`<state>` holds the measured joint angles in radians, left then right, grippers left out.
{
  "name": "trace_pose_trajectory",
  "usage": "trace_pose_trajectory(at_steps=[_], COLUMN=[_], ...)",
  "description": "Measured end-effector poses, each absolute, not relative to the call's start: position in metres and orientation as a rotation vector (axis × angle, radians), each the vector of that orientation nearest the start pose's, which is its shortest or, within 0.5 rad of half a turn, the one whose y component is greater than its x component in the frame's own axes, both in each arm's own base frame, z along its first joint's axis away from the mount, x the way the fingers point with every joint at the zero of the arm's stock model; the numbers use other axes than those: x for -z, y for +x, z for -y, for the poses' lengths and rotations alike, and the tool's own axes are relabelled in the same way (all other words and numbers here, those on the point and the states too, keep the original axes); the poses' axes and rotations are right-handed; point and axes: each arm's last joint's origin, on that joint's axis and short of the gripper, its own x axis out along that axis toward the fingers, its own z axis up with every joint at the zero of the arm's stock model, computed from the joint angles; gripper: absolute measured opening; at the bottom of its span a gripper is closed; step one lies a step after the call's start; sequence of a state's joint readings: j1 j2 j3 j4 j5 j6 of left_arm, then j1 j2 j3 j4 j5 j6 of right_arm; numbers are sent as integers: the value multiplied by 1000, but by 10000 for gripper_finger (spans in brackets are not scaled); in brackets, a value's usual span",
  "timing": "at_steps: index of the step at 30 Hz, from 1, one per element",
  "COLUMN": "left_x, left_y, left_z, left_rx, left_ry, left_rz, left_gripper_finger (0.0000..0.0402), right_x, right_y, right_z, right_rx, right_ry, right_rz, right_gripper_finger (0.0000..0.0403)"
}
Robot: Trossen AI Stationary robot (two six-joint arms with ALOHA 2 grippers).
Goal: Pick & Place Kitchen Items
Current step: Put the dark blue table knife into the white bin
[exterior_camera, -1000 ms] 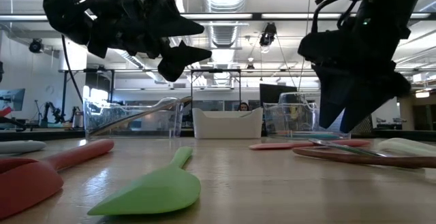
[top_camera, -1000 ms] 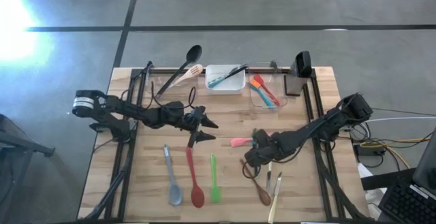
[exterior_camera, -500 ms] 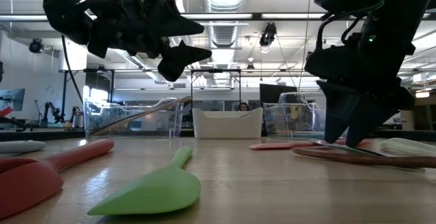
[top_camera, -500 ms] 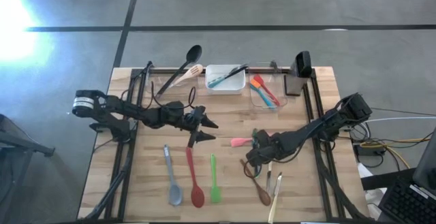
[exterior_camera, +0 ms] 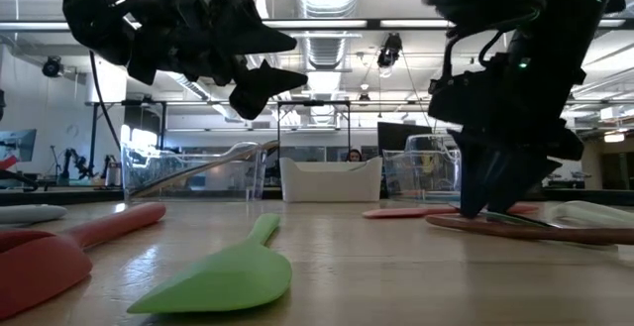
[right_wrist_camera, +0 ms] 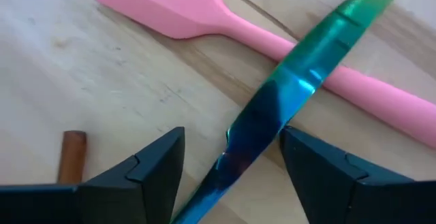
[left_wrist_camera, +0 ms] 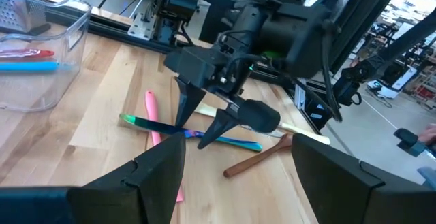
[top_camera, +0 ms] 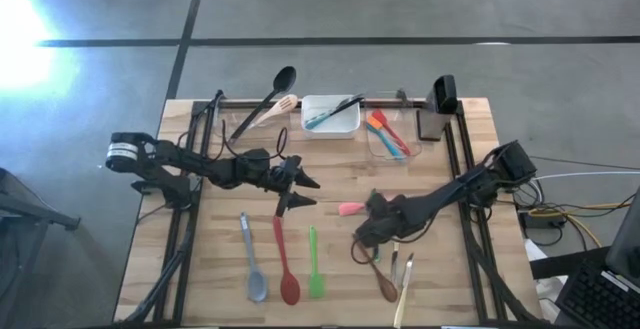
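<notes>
An iridescent knife (right_wrist_camera: 272,108) lies on the table with its blade resting across the handle of a pink spatula (right_wrist_camera: 177,3). A wooden spoon's handle end (right_wrist_camera: 71,156) lies beside them. My right gripper (right_wrist_camera: 231,176) is open and points steeply down, low over the knife. One finger stands on each side of the blade, and I see no touch. The left wrist view shows the same gripper (left_wrist_camera: 197,132) above the knife (left_wrist_camera: 153,124). My left gripper (top_camera: 305,192) hangs open above the table's middle, holding nothing.
A grey spoon (top_camera: 253,264), a red spoon (top_camera: 285,264) and a green spatula (top_camera: 315,269) lie near the front left. A wooden spoon (top_camera: 378,274) and cream-handled cutlery (top_camera: 403,284) lie below my right gripper. A white tub (top_camera: 331,116) and two clear tubs (top_camera: 390,134) stand at the far edge.
My right gripper has sunk toward the knife and the table, staying open, so its fingertips now stand close to the tabletop. The utensils have not moved.
</notes>
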<state>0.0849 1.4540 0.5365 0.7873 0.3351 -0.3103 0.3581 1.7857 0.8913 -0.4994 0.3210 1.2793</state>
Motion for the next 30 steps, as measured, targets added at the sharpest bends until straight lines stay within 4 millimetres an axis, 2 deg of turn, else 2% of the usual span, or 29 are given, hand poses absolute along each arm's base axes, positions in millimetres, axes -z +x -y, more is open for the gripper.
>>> trace_pose_trajectory(at_steps=[5,11,16,26,30], left_x=[-195,-195,-195,-195,-195], left_y=[280,280,280,280,280], left_z=[-14,-14,-14,-14,-14], left_rx=[228,231,234,240,240], left_ry=[-335,-336,-339,-341,-341], left_rz=[-168,-169,-169,-170,-170], left_gripper_finger=[271,271,271,271,271], right_x=[-118,-120,-118,-118,-119], right_y=[287,292,290,288,288], right_z=[-98,-99,-99,-99,-98], right_rx=[847,842,840,830,830], right_ry=[583,574,583,556,555], right_rz=[-1161,-1177,-1194,-1218,-1219], right_gripper_finger=[220,191,151,43,32])
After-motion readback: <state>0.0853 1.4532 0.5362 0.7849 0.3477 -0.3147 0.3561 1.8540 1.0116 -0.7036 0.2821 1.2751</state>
